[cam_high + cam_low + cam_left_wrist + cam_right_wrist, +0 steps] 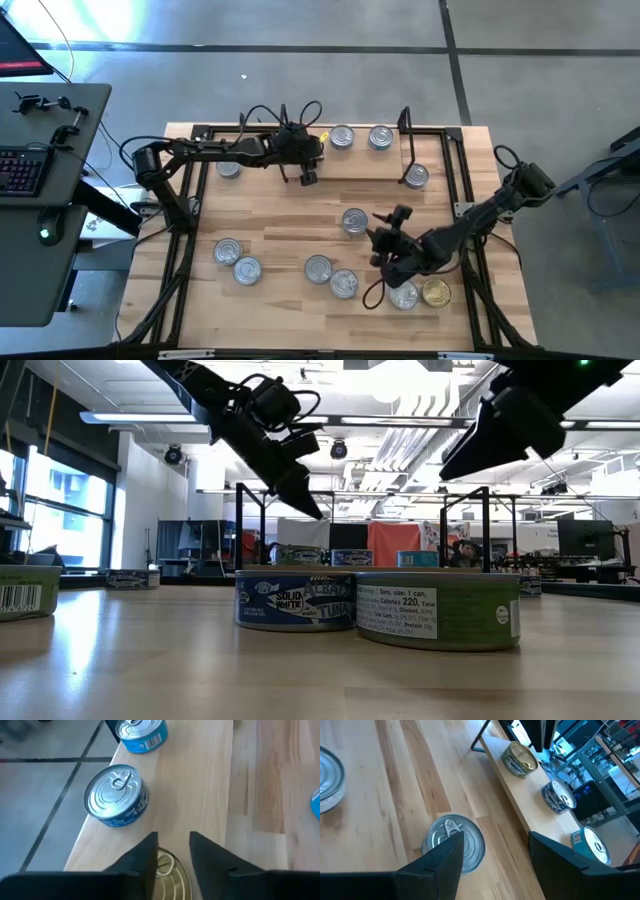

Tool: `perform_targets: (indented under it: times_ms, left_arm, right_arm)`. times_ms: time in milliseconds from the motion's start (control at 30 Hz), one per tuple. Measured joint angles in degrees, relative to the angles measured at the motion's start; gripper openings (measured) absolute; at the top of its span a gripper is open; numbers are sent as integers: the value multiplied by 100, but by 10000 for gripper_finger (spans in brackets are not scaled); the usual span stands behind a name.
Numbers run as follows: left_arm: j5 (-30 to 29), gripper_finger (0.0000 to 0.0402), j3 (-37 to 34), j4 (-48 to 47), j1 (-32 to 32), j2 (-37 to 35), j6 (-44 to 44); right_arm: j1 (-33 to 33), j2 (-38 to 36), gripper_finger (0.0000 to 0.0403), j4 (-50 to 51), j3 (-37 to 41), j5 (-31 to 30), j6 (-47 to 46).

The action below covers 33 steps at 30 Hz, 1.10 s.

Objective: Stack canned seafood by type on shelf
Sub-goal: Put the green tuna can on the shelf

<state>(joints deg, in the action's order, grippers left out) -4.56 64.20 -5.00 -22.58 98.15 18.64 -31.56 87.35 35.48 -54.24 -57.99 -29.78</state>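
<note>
Hiding gold tin, left fingers, grip unclear

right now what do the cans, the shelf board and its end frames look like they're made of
Cans: metal, by the shiny silver ribbed lid and pull tab; the sides carry printed labels, probably paper or print on the tin. Two cans have gold lids instead.
Shelf board: light wood with a matte finish, showing grain lines.
End frames: thin black rod, probably painted metal wire.
</note>
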Motion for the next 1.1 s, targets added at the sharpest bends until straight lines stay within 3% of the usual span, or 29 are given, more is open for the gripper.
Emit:
perform_targets:
  times_ms: [267, 500, 667, 900, 1100]
  left_arm:
    - [172, 5, 2, -559, -218, 100, -53]
    - [134, 5, 37, -348, -404, 468, 98]
    - [-426, 1, 30, -332, -420, 538, 251]
    - [-937, 1, -33, -428, -293, 162, 256]
    - [-961, 0, -1, -99, 127, -327, 180]
  right_arm:
    - [133, 0, 210, -33, 1, 17, 0]
    - [132, 2, 210, -59, 2, 93, 4]
    - [132, 2, 210, -59, 2, 100, 9]
    - [132, 2, 210, -59, 2, 98, 20]
    - [132, 2, 210, -56, 2, 98, 22]
